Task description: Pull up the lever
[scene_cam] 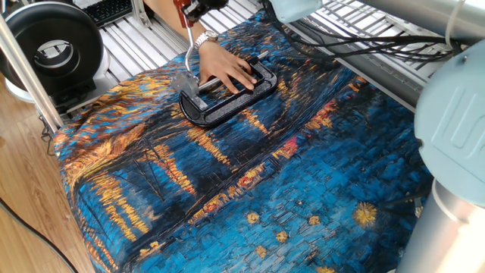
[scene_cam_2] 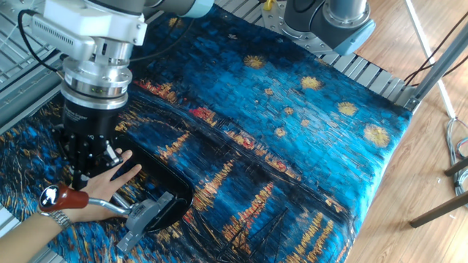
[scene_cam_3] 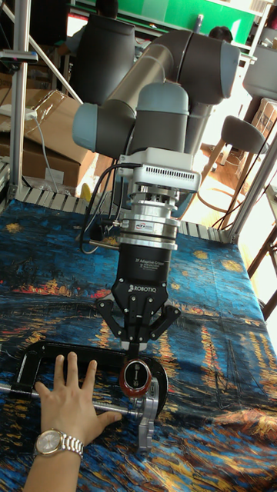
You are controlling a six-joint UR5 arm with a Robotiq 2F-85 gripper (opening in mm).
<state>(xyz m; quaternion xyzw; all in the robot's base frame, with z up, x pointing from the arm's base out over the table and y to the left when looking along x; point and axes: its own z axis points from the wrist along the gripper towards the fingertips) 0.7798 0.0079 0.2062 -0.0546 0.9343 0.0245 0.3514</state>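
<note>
While a hand [scene_cam_3: 71, 405] pins the black clamp frame [scene_cam: 227, 95] to the desk [scene_cam: 250, 189], the closed pincer [scene_cam_3: 136, 355] pushes the lever [scene_cam_2: 84, 201] at its red tip; slipping off that rounded tip could drop it.

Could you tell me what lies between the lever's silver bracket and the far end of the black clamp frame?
A person's hand lies there, flat on the cloth inside the clamp frame, clearest in the tall fixed view.
</note>
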